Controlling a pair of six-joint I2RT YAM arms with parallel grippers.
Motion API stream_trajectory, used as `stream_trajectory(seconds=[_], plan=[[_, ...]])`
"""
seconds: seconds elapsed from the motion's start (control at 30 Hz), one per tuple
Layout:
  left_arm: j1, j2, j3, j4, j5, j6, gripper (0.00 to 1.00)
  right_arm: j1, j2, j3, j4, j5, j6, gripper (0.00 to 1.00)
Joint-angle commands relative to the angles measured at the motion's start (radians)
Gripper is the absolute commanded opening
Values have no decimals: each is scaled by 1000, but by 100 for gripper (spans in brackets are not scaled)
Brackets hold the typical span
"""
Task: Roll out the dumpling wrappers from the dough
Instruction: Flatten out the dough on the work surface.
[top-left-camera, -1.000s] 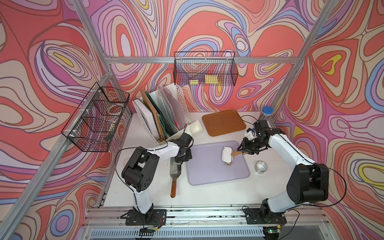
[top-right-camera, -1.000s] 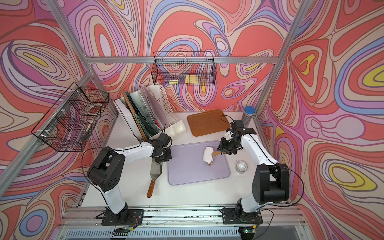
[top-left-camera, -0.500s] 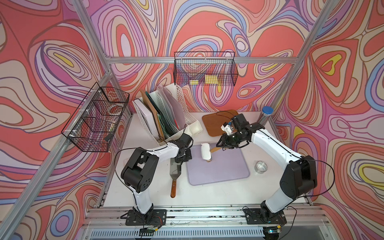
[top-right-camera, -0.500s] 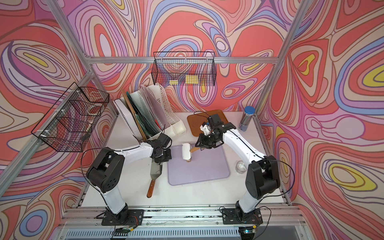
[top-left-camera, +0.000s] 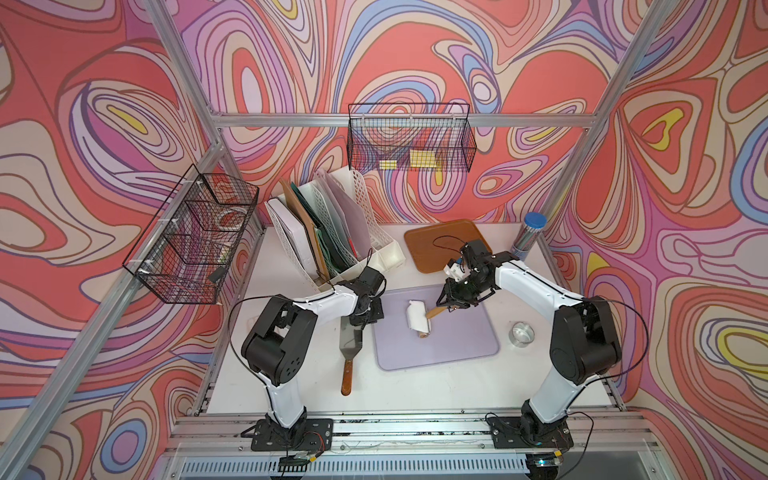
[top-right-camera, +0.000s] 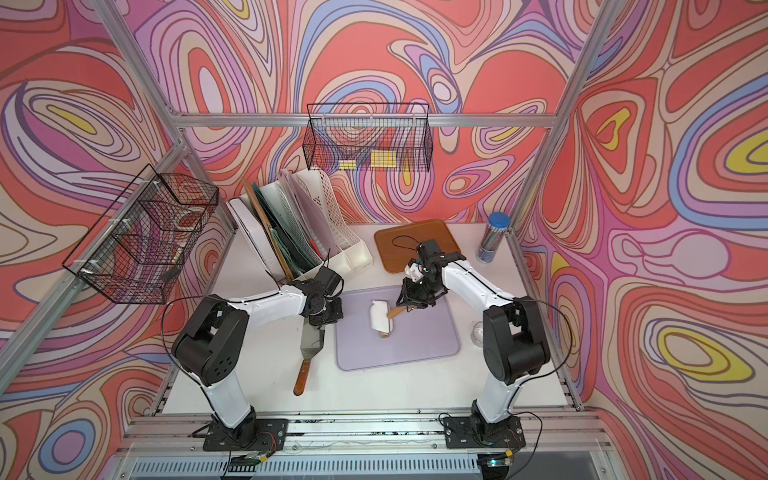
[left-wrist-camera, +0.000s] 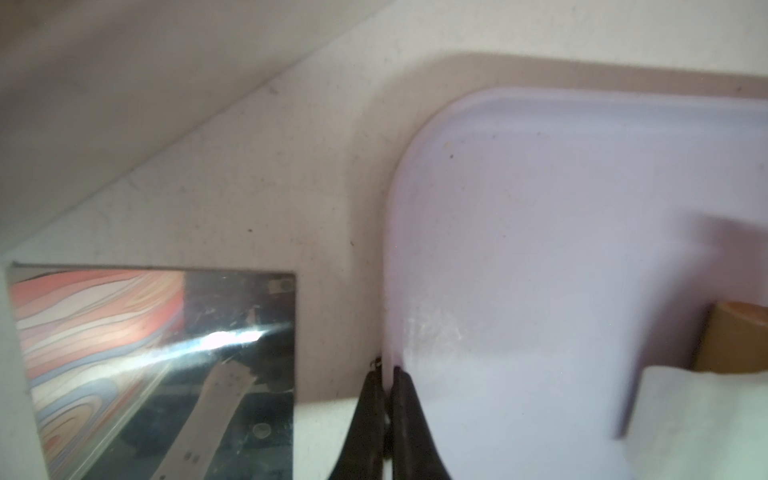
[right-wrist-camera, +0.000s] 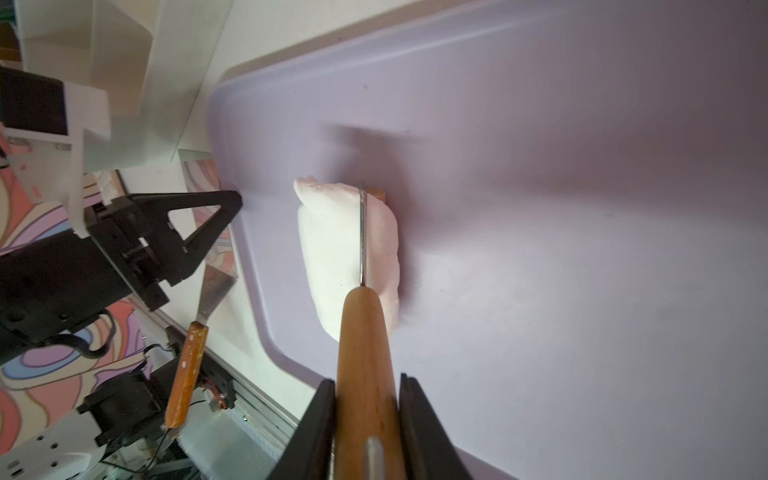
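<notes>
While left jaws pinch the mat (left-wrist-camera: 540, 216) edge and right jaws clamp the roller handle (right-wrist-camera: 365, 345), dough (right-wrist-camera: 328, 249) wraps the roller: best press down, roll slowly.

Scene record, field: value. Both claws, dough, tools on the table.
left claw: shut, pinching the purple mat's edge
right claw: shut on the roller's wooden handle
dough: white lump at the roller's drum, on the mat; no cut disc visible
spatula: flat on the table beside the mat, by the left claw
ring cutter: on the table at the mat's opposite side, untouched
</notes>
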Motion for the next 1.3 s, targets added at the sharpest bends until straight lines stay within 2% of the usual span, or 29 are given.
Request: stream_trajectory(seconds=[0.0, 0.13, 0.3, 0.4, 0.63, 1.07, 1.27], plan=[[-2, -9, -23, -25, 16, 2, 0, -8, -58, 124, -173, 195, -55, 0], [-1, -8, -19, -20, 20, 1, 0, 36, -45, 252, -297, 369, -80, 0], [-1, -11, -30, -14, 20, -3, 0, 114, 3, 395, -424, 731, -81, 0], [-1, -8, -32, -8, 30, -5, 0, 156, 50, 434, -448, 778, -76, 0], [-2, -14, -39, 2, 39, -11, 0, 267, 173, 404, -346, 704, -46, 0], [-1, -20, -52, 16, 47, -15, 0, 376, 229, 284, -151, 365, 12, 0], [-1, -20, -52, 20, 51, -15, 0, 380, 222, 247, -136, 380, 31, 0]])
